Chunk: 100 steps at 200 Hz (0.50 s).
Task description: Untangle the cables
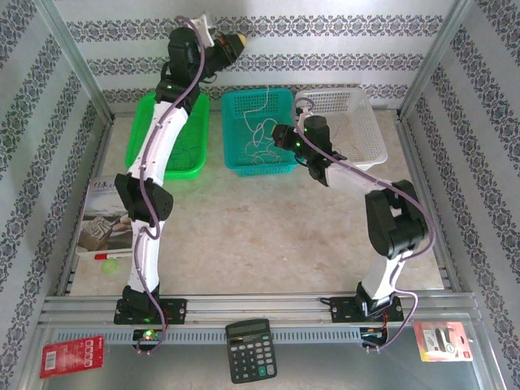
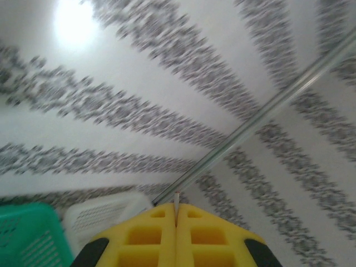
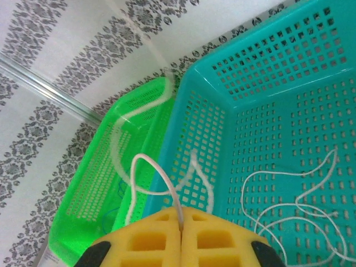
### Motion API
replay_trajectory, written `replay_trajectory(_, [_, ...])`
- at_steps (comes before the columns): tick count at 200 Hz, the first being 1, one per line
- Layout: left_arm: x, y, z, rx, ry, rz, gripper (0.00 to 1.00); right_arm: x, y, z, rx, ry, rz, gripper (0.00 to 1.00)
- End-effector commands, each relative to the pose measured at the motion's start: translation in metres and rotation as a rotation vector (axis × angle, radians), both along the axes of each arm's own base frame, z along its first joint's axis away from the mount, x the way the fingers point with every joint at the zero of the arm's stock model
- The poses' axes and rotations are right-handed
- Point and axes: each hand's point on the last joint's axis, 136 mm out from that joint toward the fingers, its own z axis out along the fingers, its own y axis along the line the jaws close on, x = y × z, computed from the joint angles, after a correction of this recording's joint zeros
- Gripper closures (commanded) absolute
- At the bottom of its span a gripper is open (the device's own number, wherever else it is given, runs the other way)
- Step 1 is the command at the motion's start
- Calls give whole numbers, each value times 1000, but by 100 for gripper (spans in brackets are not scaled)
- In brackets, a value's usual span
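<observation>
Between the yellow pads of the right gripper [image 3: 182,225] I find a pale strand [image 3: 149,157] pinched. The pads meet with no gap I can see, and the strand leaves their seam, arcs up and bends away to the left. I record this gripper as clenched on that strand. It hangs low over the right part of the teal basket [image 3: 267,50].

The left gripper [image 2: 177,214] is raised high against the back wall, well apart from the baskets. Its pads are likewise pressed together, with a thin strand end of the cables showing at the seam. I record it as clenched on that end.

The relation that matters is this: the cables [image 1: 258,140] lie in the teal basket, just below and to the left of the right gripper, so the right arm is much the nearer. A fine pale line climbs from the basket's back rim toward the left gripper. Whether it is the strand the right gripper holds, I cannot tell. If it is, its long axis runs from the basket up and rearward, and the pull would be along that line.

Containers, all standing on the bench [image 1: 268,236]:
- Teal basket: loose pale loops on its floor.
- Green basket [image 1: 150,122], on the left: a thin dark loop seems to lie inside.
- White basket [image 1: 357,106], on the right: contents too faint to tell.
</observation>
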Motion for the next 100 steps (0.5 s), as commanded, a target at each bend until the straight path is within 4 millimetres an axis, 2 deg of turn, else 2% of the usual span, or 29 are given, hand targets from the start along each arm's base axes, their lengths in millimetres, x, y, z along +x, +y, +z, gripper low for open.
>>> replay_trajectory(1, [5,-10,-19,76,1,12,100,10,10,-5,9,36,26,65])
replay_trajectory(13, [13,-12,-36,91,27,21,100,12,9,-5,9,36,25,49])
replay_trajectory(34, [19,-16,-53,97,56,13,100,10,5,3,-8,19,26,36])
replay_trajectory(51, [21,-20,-63,111,71,6,100,4,2,13,-28,-1,29,30])
replay_trajectory(79, [19,-27,-77,137,100,-13,100,-9,-9,31,-27,-35,16,29])
replay_trajectory(83, [18,-28,-79,142,103,-18,94,-11,-11,34,-28,-40,11,29])
replay_trajectory(86, [17,-29,-80,146,107,-21,86,-13,-12,36,-28,-44,9,29])
replay_trajectory(94, [16,-29,-83,162,115,-21,55,-18,-15,43,-31,-57,4,29])
replay_trajectory(100, [14,-29,-84,175,123,-17,36,-22,-19,47,-33,-66,-3,28])
